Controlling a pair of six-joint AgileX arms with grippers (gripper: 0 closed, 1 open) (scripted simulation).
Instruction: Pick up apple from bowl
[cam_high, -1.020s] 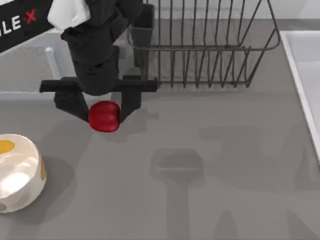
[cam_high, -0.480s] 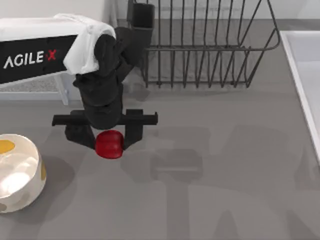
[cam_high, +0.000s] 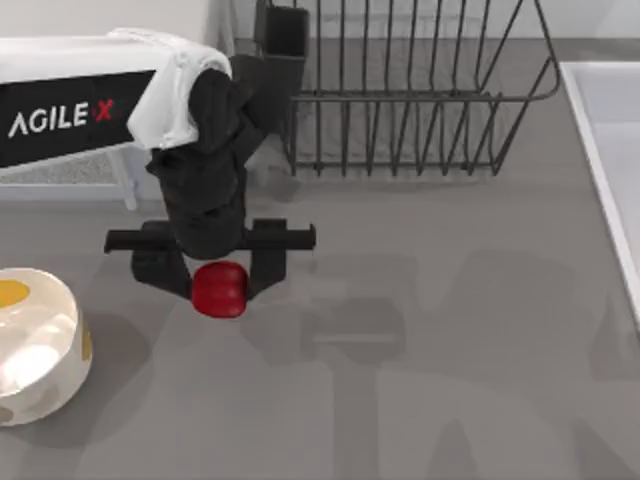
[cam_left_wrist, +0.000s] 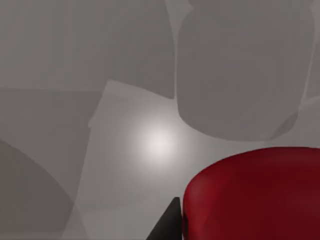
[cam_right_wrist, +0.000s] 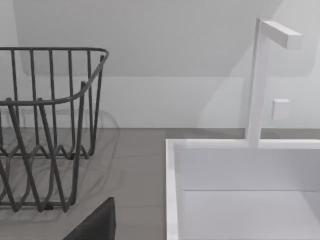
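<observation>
The glossy red apple (cam_high: 219, 289) hangs above the grey table, right of the bowl, with my left gripper (cam_high: 218, 282) shut on it from both sides. The left wrist view has the apple (cam_left_wrist: 255, 195) large and close, with one dark fingertip (cam_left_wrist: 169, 225) beside it. The cream-white bowl (cam_high: 40, 345) with yellow-orange spots stands at the table's left edge, apart from the apple. In the right wrist view a dark piece of my right gripper's finger (cam_right_wrist: 97, 225) shows at the frame's edge.
A dark wire dish rack (cam_high: 410, 90) stands at the back, also in the right wrist view (cam_right_wrist: 45, 125). A white sink basin (cam_high: 610, 150) lies along the right side, with a white faucet (cam_right_wrist: 262, 75) behind it.
Over the last second my left gripper carried the apple toward the table's front and slightly right, away from the rack. In the last half second it has hardly moved.
</observation>
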